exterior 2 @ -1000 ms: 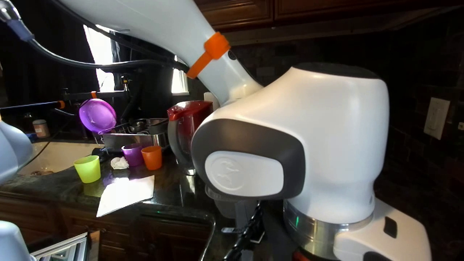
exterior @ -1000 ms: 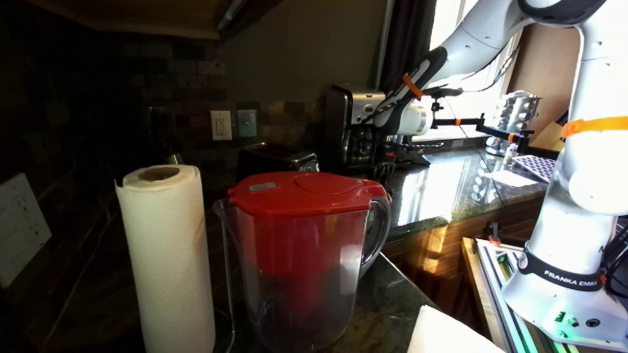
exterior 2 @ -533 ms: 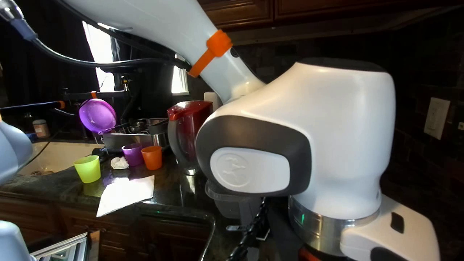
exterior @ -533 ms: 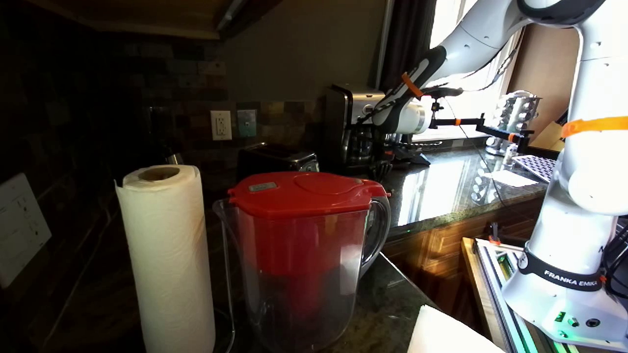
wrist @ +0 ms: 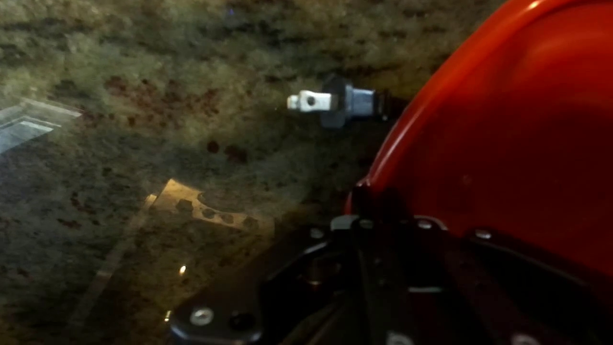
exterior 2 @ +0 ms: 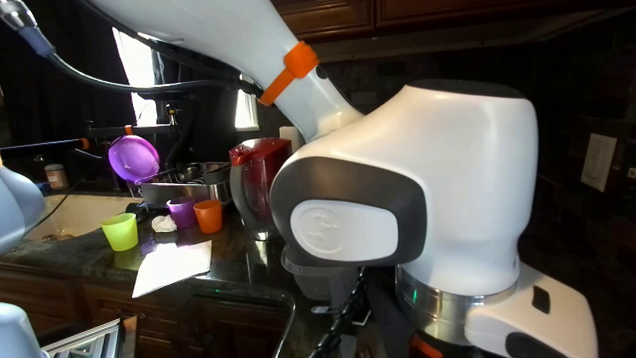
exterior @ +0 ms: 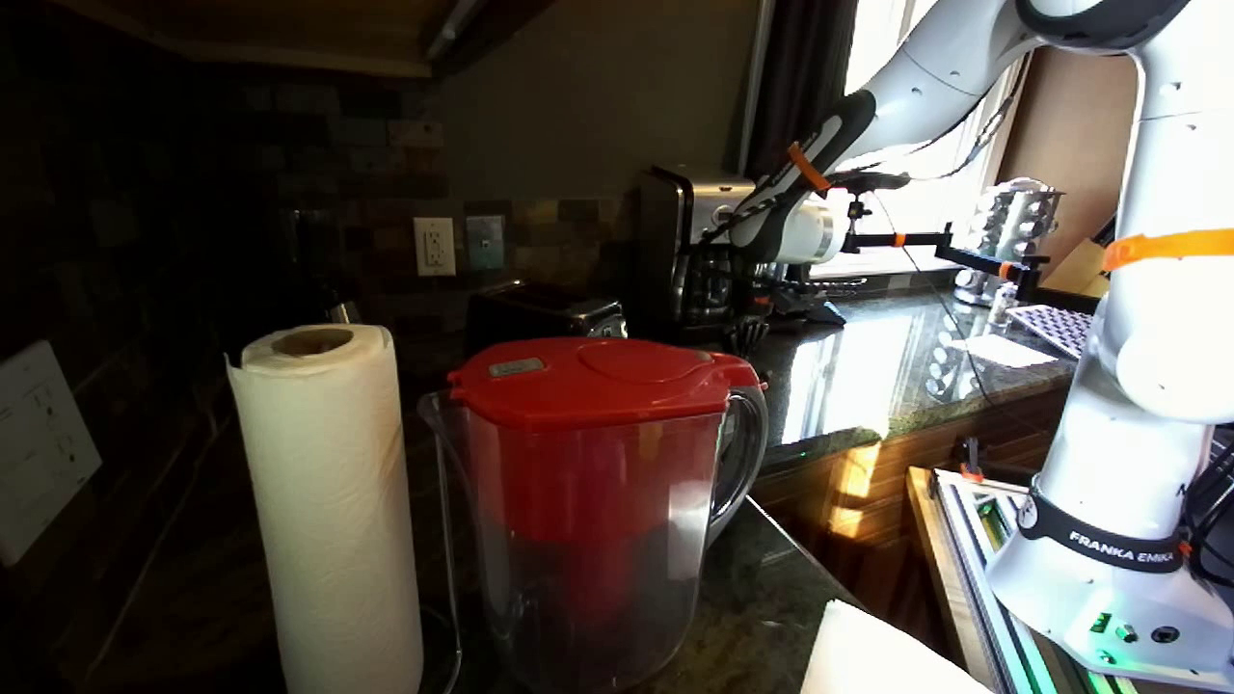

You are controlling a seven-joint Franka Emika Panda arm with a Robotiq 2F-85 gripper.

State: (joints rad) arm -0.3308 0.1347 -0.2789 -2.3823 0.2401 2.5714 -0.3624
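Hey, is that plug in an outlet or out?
Out: in the wrist view, the plug lies on the counter by the red dish, its prongs bare.

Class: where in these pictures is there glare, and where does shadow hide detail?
In an exterior view, the window is blown out, the countertop shines, much of the tiled wall is nearly black; in an exterior view, the paper looks bleached; in the wrist view, shadow dims the red curved object and swallows detail on the gripper.
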